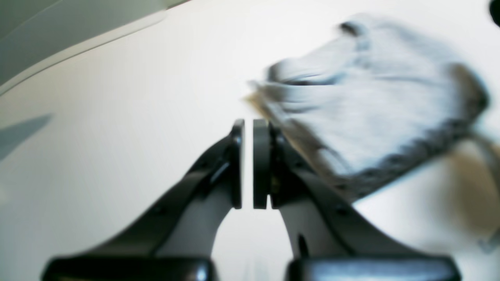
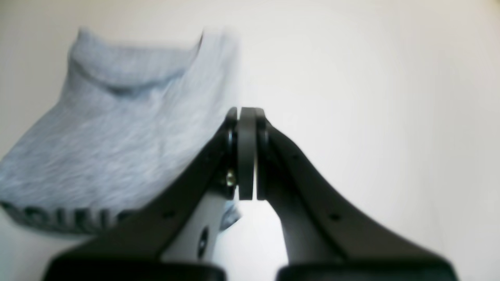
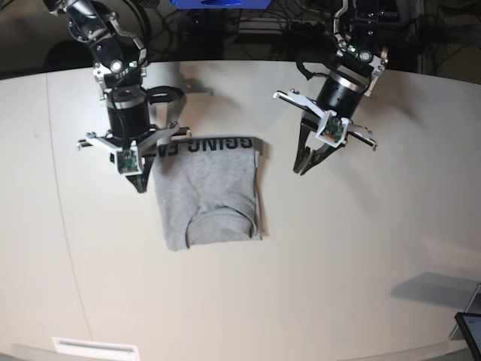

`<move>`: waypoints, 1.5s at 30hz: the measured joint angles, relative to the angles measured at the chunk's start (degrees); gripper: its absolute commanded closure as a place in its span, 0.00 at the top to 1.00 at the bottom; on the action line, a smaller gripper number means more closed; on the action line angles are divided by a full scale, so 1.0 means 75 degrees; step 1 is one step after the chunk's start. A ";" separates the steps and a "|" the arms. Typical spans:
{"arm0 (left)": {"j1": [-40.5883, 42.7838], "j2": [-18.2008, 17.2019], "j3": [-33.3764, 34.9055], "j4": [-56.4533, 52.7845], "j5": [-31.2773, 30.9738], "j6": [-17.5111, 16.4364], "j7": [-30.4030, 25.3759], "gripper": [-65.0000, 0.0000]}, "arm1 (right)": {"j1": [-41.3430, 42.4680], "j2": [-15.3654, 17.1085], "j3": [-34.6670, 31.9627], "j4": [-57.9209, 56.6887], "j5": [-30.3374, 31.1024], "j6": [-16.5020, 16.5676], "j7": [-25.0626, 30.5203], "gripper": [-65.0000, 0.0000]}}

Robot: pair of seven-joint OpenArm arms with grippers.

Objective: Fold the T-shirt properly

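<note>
The light grey T-shirt (image 3: 207, 192) lies folded into a compact rectangle on the white table (image 3: 361, 248). Black lettering shows along its far edge and the collar sits near its front edge. My right gripper (image 3: 140, 184) hangs just off the shirt's left edge, shut and empty. In the right wrist view the T-shirt (image 2: 117, 136) is to the left of that gripper (image 2: 247, 111). My left gripper (image 3: 301, 169) hovers to the right of the shirt, apart from it. In the left wrist view its pads (image 1: 248, 123) stand almost together with nothing between them, and the blurred T-shirt (image 1: 371, 113) lies to their right.
The table's far edge (image 1: 78, 47) runs behind the left gripper. Cables and dark equipment (image 3: 248, 22) crowd the space behind the table. A dark device corner (image 3: 470, 327) sits at the front right, and a white label (image 3: 94, 348) at the front left.
</note>
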 measured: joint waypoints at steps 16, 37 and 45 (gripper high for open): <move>0.2821 -0.0271 -0.0329 -0.0271 0.0026 0.0061 -0.3649 0.05 | -0.3319 -0.0545 0.0291 -0.0254 -0.2282 -0.0361 0.4593 0.00; 0.4220 0.0087 -0.0245 -0.2862 0.2127 0.1116 -0.4945 0.05 | -0.5313 -0.0650 0.0863 -0.2028 -0.2256 -0.1463 0.4908 0.00; 0.3168 0.0268 -0.0227 -0.5799 0.2145 0.1110 -0.4928 0.05 | -0.4211 -0.1274 0.0766 -0.5473 -0.2206 -0.1498 0.4864 0.00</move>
